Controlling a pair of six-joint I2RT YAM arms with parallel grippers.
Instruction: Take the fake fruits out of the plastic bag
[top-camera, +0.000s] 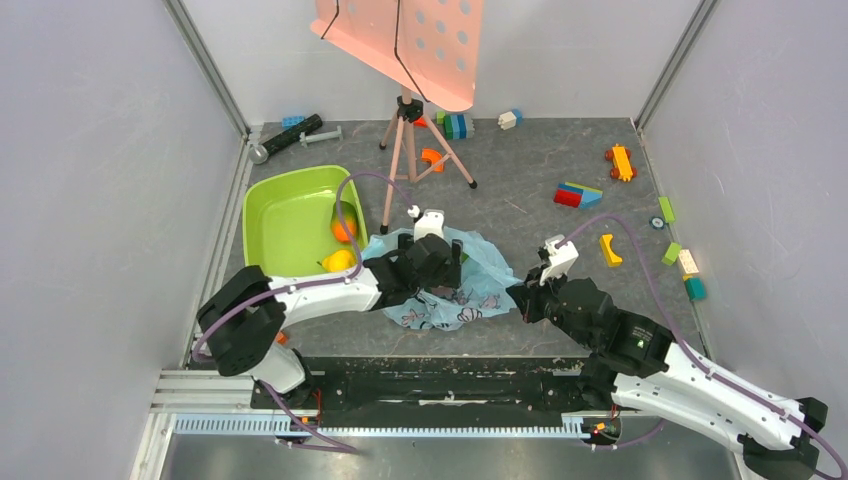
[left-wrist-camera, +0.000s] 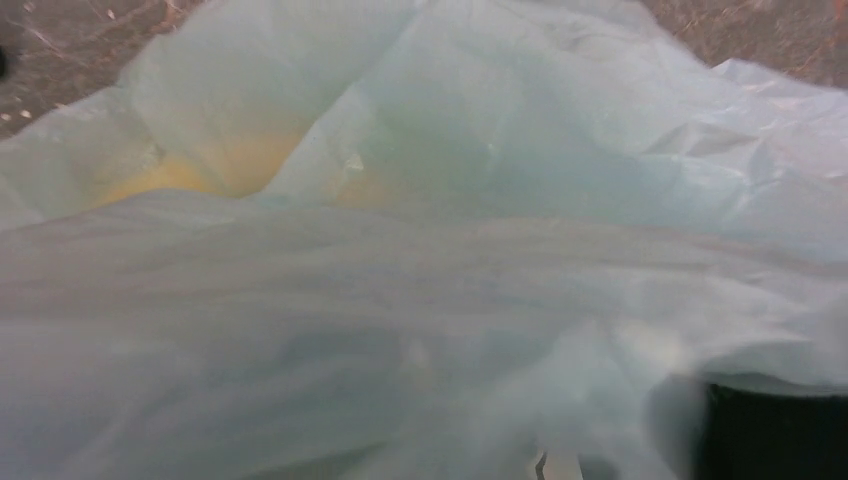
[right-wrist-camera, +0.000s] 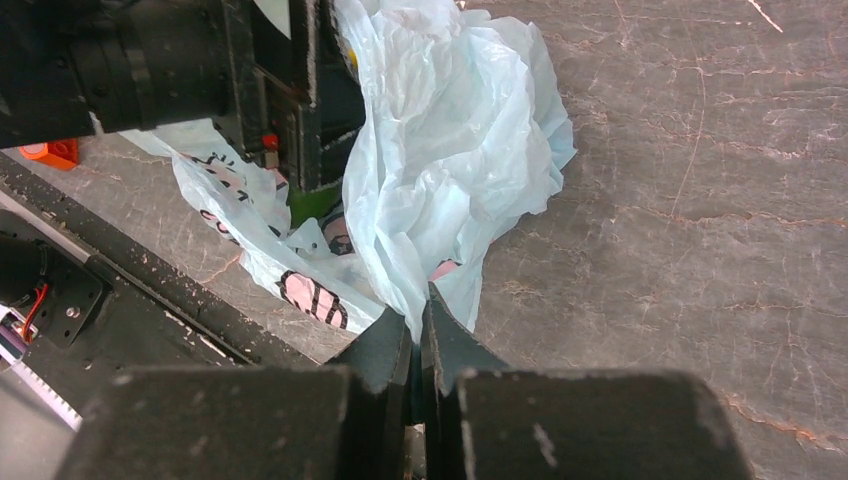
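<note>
The light-blue plastic bag (top-camera: 478, 275) lies crumpled mid-table, its cartoon print facing the near edge. My right gripper (right-wrist-camera: 418, 318) is shut on a pinch of the bag's edge (right-wrist-camera: 405, 285); in the top view it (top-camera: 521, 298) sits at the bag's right side. My left gripper (top-camera: 437, 272) is pushed into the bag. Bag film (left-wrist-camera: 480, 250) covers its own view and hides its fingers. A yellow fruit (left-wrist-camera: 225, 165) shows blurred through the film. Something green (right-wrist-camera: 312, 205) peeks out of the bag under the left gripper. An orange fruit (top-camera: 344, 230) and a yellow one (top-camera: 338, 261) lie in the lime-green tub (top-camera: 285, 205).
A tripod (top-camera: 408, 140) holding a pink perforated panel (top-camera: 410, 40) stands behind the bag. Toy bricks (top-camera: 578, 195) and small blocks (top-camera: 680, 262) are scattered at the right and back. The black mounting rail (right-wrist-camera: 120, 300) runs along the near edge.
</note>
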